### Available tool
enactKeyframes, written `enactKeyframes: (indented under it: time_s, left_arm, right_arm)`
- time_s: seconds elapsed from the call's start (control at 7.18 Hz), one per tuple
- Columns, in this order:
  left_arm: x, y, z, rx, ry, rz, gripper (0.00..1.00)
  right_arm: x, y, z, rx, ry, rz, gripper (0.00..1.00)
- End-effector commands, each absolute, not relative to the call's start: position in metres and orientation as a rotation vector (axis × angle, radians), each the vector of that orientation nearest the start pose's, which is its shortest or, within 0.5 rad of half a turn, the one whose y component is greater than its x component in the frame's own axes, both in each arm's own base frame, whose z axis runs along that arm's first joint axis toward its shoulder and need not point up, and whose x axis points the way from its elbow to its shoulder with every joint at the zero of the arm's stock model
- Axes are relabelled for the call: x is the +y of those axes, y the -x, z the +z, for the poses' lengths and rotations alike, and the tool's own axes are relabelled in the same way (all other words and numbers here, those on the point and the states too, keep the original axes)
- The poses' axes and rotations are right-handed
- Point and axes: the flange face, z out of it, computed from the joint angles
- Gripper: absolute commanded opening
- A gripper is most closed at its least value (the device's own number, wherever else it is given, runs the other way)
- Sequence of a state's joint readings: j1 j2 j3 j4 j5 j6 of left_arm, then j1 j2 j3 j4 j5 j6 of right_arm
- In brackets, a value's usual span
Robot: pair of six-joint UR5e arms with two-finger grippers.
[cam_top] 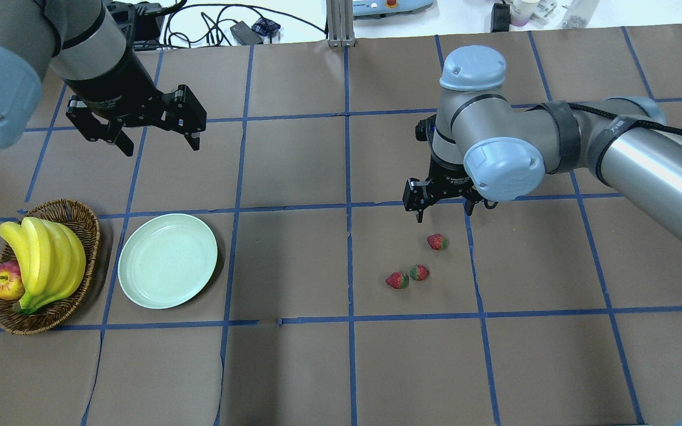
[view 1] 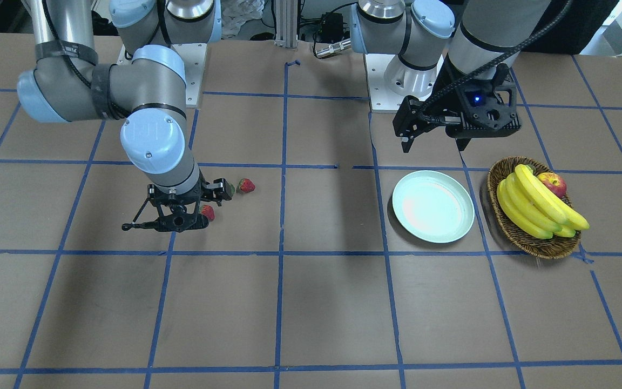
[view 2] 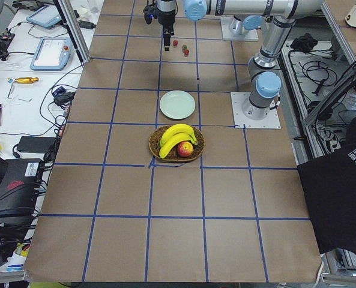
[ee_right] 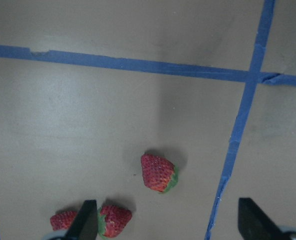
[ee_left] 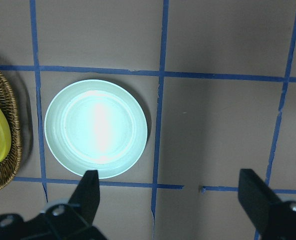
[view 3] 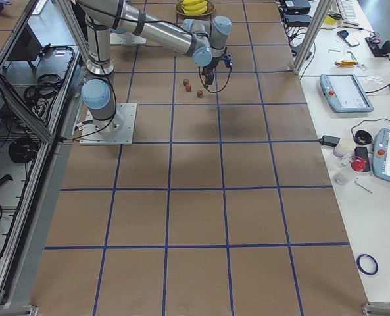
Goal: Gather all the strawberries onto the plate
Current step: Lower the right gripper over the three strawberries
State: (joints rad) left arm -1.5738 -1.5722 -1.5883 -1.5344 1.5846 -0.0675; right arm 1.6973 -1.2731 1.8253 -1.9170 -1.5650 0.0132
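Strawberries [cam_top: 419,272], all three, on the table [cam_top: 293,367] right of centre, plate [cam_top: 167,260] bare, so nothing collected yet! Right claw [cam_top: 444,212] hangs wide open near them; left claw [cam_top: 160,145] spread, both empty.

Shows three strawberries [cam_top: 436,241] [cam_top: 419,272] [cam_top: 397,280] on brown table [cam_top: 293,367] (two just beside each other), well apart from the plate [cam_top: 167,261].
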Motion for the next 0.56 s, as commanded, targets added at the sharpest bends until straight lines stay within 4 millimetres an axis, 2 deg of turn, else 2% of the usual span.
enactKeyframes:
  time_s: [0.0, 0.42]
  left_arm:
    - [-0.494, 0.133, 0.483, 3.127, 0.101, -0.030, 1.00]
    - [-0.494, 0.133, 0.482, 3.127, 0.101, -0.027, 1.00]
  right_arm:
    - [-0.509, -0.201, 0.222, 3.120, 0.185, 0.383, 1.00]
    - [-0.480, -0.197, 0.176, 3.122, 0.190, 0.364, 1.00]
